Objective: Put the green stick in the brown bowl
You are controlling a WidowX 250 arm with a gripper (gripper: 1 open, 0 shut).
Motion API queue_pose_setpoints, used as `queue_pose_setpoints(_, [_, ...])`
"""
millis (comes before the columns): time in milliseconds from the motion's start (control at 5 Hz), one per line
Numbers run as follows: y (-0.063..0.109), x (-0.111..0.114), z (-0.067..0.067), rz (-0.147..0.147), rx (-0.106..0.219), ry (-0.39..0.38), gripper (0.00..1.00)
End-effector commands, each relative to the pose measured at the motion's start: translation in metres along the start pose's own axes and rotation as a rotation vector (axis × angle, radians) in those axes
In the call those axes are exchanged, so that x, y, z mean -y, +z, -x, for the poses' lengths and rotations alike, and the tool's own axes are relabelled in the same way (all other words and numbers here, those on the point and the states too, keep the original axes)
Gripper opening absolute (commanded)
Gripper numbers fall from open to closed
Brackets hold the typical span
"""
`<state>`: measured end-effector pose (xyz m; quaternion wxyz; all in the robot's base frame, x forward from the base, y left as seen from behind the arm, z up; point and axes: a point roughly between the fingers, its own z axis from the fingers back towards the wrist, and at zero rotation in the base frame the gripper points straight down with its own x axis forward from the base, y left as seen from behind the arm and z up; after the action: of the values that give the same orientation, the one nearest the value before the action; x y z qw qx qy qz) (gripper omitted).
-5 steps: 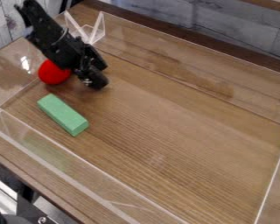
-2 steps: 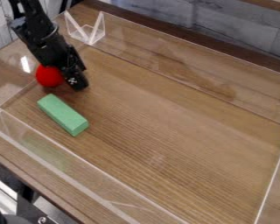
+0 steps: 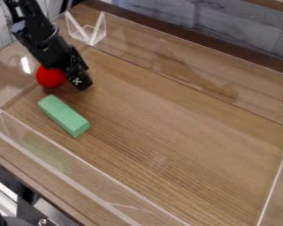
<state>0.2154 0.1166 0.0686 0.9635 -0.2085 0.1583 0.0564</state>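
The green stick (image 3: 64,116), a flat light-green block, lies on the wooden table at the left, angled toward the front right. My black gripper (image 3: 78,80) hangs just behind it, its tip low over the wood and a short gap away from the stick. It sits right beside a red ball (image 3: 46,76), on the ball's right side. The fingers are dark and bunched together, so I cannot make out whether they are open or shut. Nothing appears to be held. The brown bowl is out of view.
Clear plastic walls (image 3: 38,159) fence the wooden table (image 3: 179,115) along the front and left. A clear plastic corner piece (image 3: 89,30) stands at the back left. A tiled wall runs behind the table.
The gripper has moved left and slightly back, closing up against the red ball. Over the last half second it has barely moved. The green stick and ball stay put.
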Motion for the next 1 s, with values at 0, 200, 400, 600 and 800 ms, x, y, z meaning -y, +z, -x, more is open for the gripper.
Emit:
queue_pose_setpoints(0, [0.004,0.001,0.000,-0.029,0.021,-0.004,0.00])
queue_pose_setpoints(200, [-0.005,-0.002,0.002,-0.032,0.008,0.006,0.00])
queue_pose_setpoints(400, [-0.008,-0.002,0.003,-0.033,0.002,0.013,0.00])
queue_pose_setpoints(600, [-0.002,0.003,0.006,-0.028,0.010,0.010,0.00])
queue_pose_setpoints(800, [0.007,0.012,0.009,-0.020,0.024,0.002,0.00])
